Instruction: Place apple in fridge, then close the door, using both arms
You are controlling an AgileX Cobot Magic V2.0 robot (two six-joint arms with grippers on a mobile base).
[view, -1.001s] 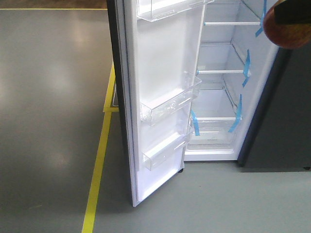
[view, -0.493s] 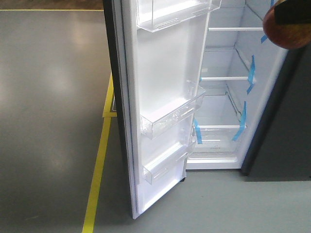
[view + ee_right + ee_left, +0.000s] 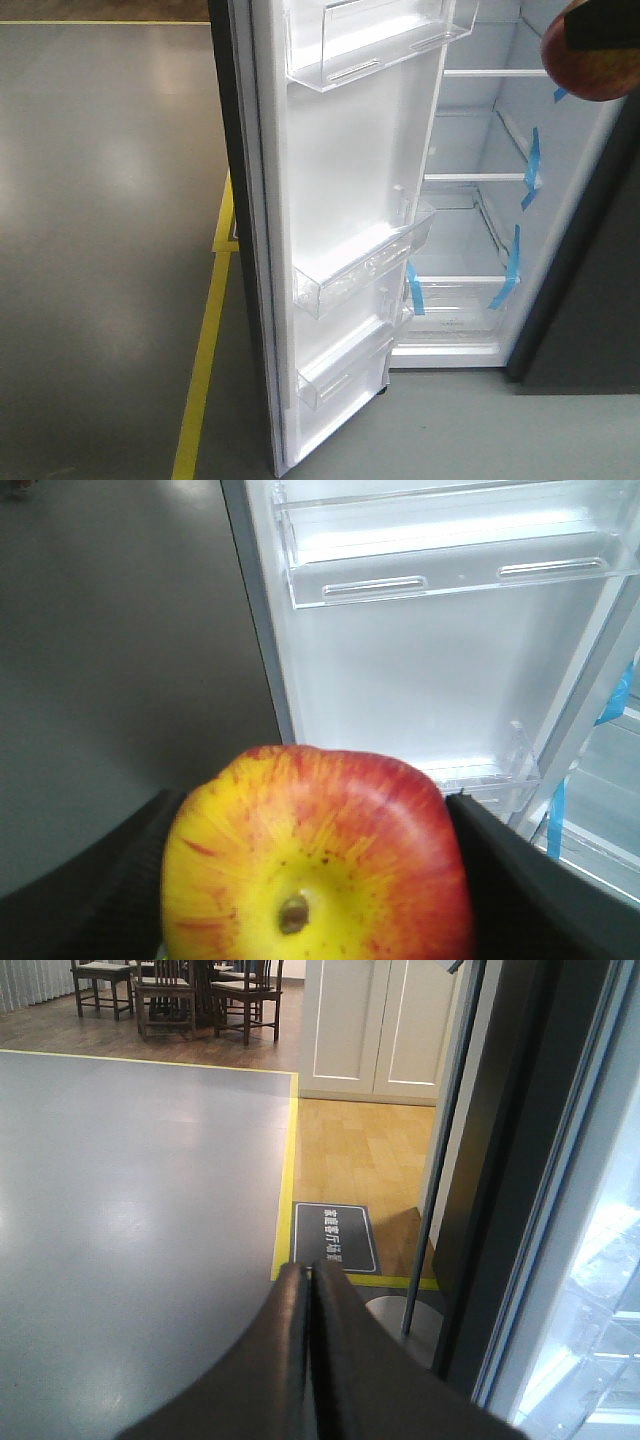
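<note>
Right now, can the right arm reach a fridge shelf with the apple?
Not yet: the fridge is still too far off, though the door stands wide open, the visible shelves look bare, and nothing shows between the held apple and them.

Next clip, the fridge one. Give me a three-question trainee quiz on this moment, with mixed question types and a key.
1. True or false: the door of the fridge stands open.
2. Multiple choice: the right gripper is shut on A) the apple, B) a bottle, C) nothing.
3. Short answer: is the left gripper open or shut, and does it hold anything?
Key: 1. True; the door's inner side with its clear bins faces the front camera. 2. A. 3. Shut, with its fingers pressed together and nothing between them.
</note>
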